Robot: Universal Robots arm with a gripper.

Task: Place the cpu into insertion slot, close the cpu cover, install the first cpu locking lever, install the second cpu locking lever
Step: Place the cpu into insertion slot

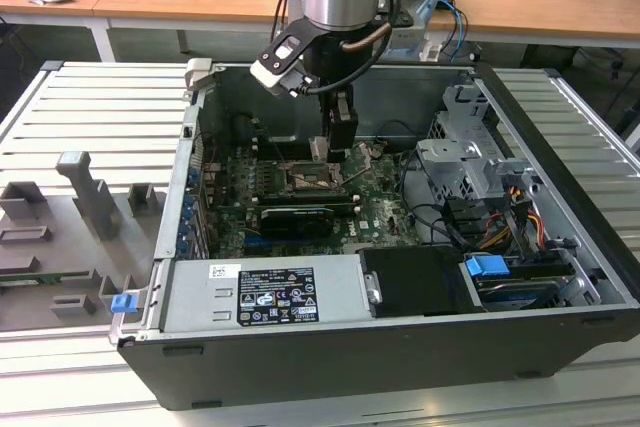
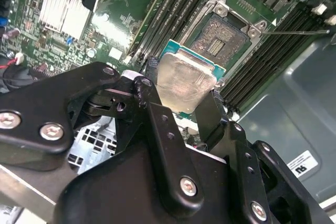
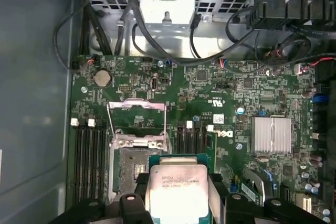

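My gripper (image 2: 181, 92) is shut on the cpu (image 2: 185, 80), a flat square chip with a dull silver face and a green edge. Its black fingers (image 2: 151, 67) press on two opposite sides. In the first wrist view the cpu (image 3: 178, 190) hangs a little above the board, beside the insertion slot (image 3: 132, 167) and partly overlapping its edge. That insertion slot (image 2: 221, 36) lies bare, with its dark contact field showing. The cpu cover (image 3: 137, 105) stands swung up from the far edge of the slot. In the exterior view the gripper (image 1: 335, 147) hovers just above the socket (image 1: 318, 179) inside the open computer case.
Black memory slots (image 3: 86, 156) flank the socket on both sides, and a silver heatsink (image 3: 271, 135) sits farther along the board. A metal drive cage (image 1: 470, 162) with cable bundles fills the case's right in the exterior view. A grey fixture tray (image 1: 70, 237) lies outside on the left.
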